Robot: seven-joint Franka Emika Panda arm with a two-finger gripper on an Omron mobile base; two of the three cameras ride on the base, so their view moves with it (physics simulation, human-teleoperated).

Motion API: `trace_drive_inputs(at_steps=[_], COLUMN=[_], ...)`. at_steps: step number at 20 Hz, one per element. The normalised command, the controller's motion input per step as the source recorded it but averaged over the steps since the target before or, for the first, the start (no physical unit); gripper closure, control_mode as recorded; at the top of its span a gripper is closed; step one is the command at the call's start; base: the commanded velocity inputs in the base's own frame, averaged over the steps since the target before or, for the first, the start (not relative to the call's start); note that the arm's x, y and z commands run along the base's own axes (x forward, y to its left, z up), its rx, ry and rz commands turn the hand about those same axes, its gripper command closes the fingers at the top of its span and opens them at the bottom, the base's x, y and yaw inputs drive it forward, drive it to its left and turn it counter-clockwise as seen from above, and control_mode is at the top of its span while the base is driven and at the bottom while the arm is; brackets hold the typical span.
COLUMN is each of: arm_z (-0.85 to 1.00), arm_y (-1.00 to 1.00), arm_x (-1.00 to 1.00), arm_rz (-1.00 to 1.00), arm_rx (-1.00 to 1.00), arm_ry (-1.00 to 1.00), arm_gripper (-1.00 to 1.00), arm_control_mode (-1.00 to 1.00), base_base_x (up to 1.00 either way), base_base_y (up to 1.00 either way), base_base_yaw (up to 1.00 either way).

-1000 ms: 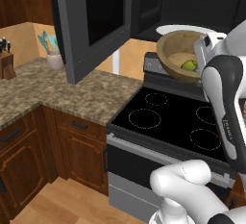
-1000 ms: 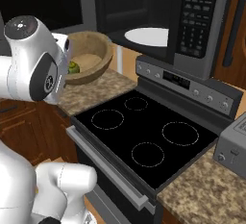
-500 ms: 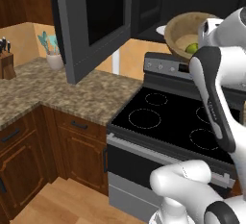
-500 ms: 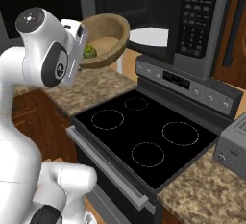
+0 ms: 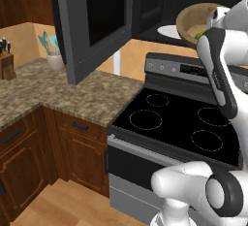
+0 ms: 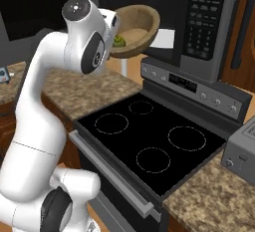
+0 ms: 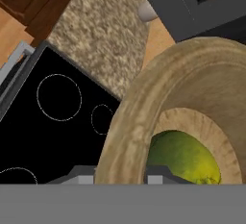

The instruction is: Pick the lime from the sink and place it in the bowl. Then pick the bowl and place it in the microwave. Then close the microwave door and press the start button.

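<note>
Above the black stovetop (image 6: 149,141), the gripper (image 7: 120,176) pinches the tan wooden bowl (image 6: 133,29) by its near rim, lime (image 6: 118,41) inside at five o'clock, before the open microwave (image 6: 194,22) beyond.

The microwave door (image 5: 94,24) hangs wide open, so the way into the microwave (image 6: 199,22) is free. The white plate (image 6: 162,38) lies inside. The stove (image 6: 149,141) top is bare.
</note>
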Motion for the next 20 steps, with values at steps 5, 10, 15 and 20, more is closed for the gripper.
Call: trace_drive_inputs(at_steps=[5, 10, 15, 20], arm_z=[0.27, 0.13, -0.09, -0.35], arm_y=[-0.24, -0.25, -0.20, -0.10], arm_x=[0.68, 0.81, 0.65, 0.47], arm_rz=[-0.06, 0.00, 0.00, 0.00], arm_rx=[0.01, 0.00, 0.00, 0.00], arm_ry=[0.00, 0.00, 0.00, 0.00], arm_gripper=[1.00, 1.00, 1.00, 1.00], arm_control_mode=[-1.00, -1.00, -1.00, -1.00], base_base_x=[0.00, 0.00, 0.00, 0.00], base_base_y=[0.00, 0.00, 0.00, 0.00], base_base_yaw=[0.00, 0.00, 0.00, 0.00])
